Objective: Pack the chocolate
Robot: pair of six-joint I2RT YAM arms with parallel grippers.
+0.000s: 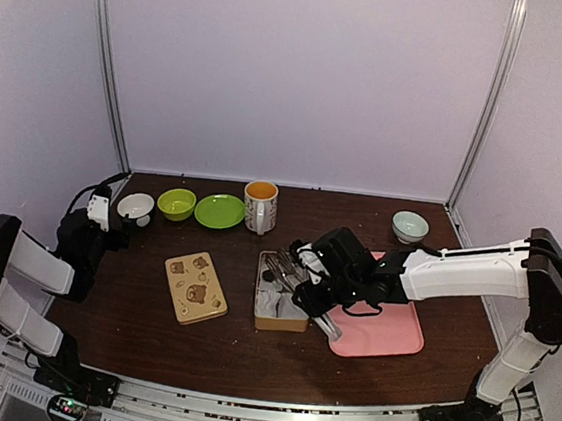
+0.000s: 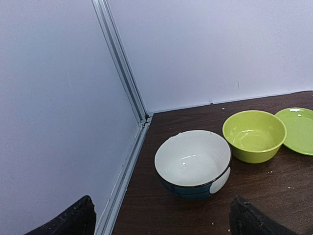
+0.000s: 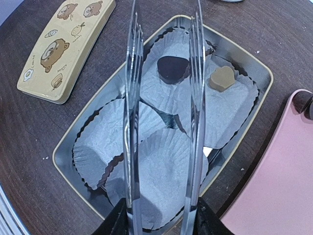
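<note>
Two chocolates: a dark chocolate [image 3: 172,67] and a light brown chocolate [image 3: 221,78], both small, both inside the tin [image 3: 62,155].
Where they sit: each one is on a white paper cup [image 3: 161,171] at the far end of the tin, close beside each other but not touching.
Tin: open, on the brown table [image 1: 127,335], full of crinkly paper cups. Most of the cups have nothing on them. A dark edge peeks out under one cup at the near end, and I cannot tell what it is.
Right gripper [image 3: 159,223]: it is squeezed onto the metal tongs [image 3: 131,98] and holds them over the tin.
Tongs: the two arms stand apart with nothing pinched between them. From the wrist camera the dark chocolate shows in the gap between them. I cannot tell if the tips touch it.
Left gripper [image 2: 161,205]: its fingers are spread as wide as they go and it holds nothing. It is off at the left side of the table, near the white bowl [image 2: 192,156].
Lid [image 3: 63,46]: tan with little bears on it, lying flat just left of the tin.
Pink tray [image 3: 279,181]: just right of the tin.
Back row: white bowl, green bowl [image 2: 254,134], green plate [image 2: 298,129], then a mug [image 1: 259,205].
Far right: a pale bowl [image 1: 409,225], off on its own.
</note>
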